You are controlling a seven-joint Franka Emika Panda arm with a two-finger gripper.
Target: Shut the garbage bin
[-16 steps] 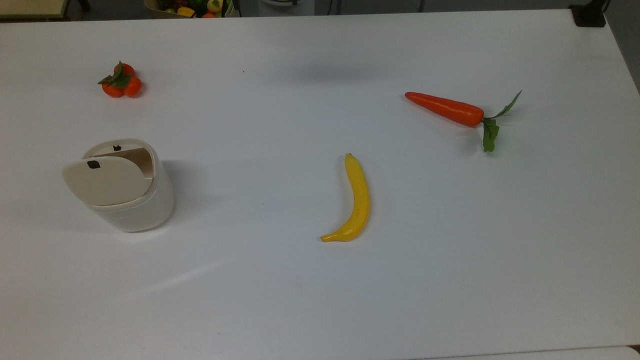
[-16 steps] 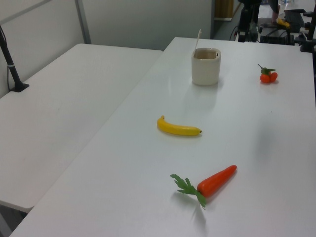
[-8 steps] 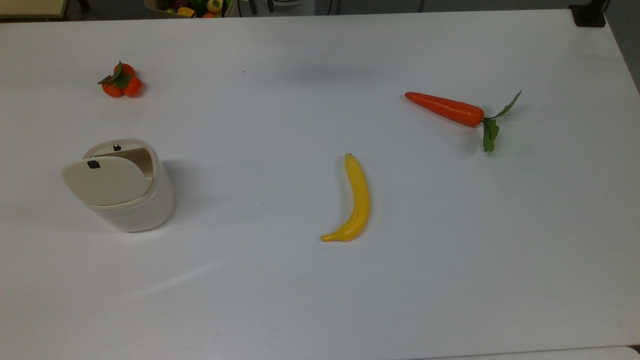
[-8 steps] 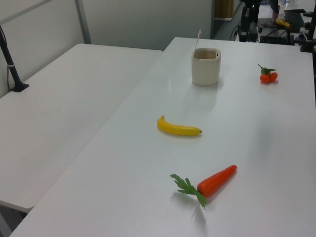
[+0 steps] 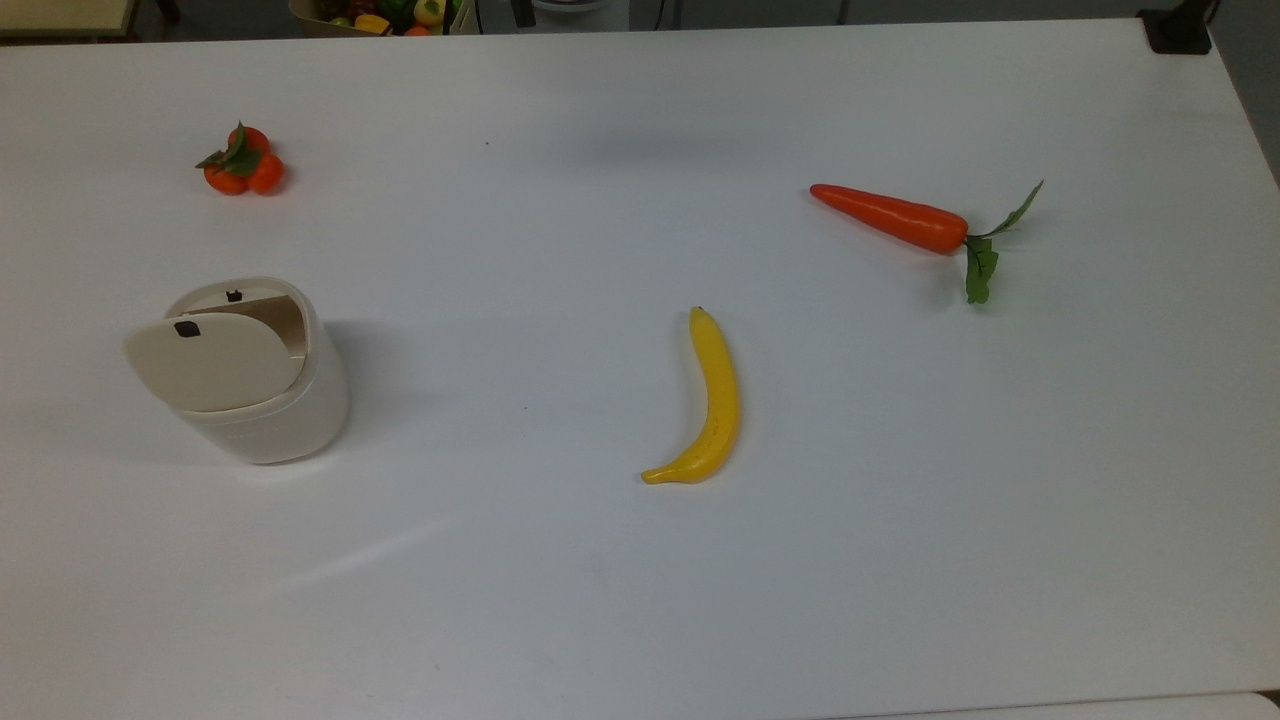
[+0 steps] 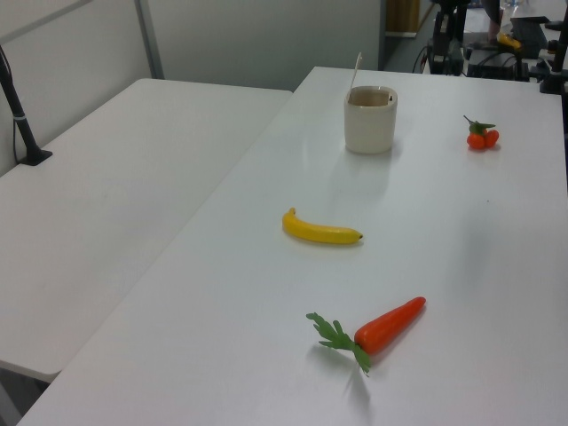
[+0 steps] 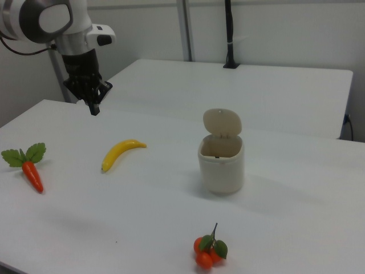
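The bin (image 7: 221, 165) stands on the white worktop (image 5: 640, 560), its lid (image 7: 222, 122) hinged upright and open. Near it lie tangerines (image 7: 209, 253), with a banana (image 7: 121, 152) and carrot (image 7: 31, 173) farther off. The gripper (image 7: 93, 105) hangs well apart, above the banana's side, jaws apparently pressed together. A sideways push on the lid could tip the light bin.

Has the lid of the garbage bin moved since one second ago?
No. In the top view, the lid of the garbage bin stands open at the same tilt, and its distance to the banana is unchanged.
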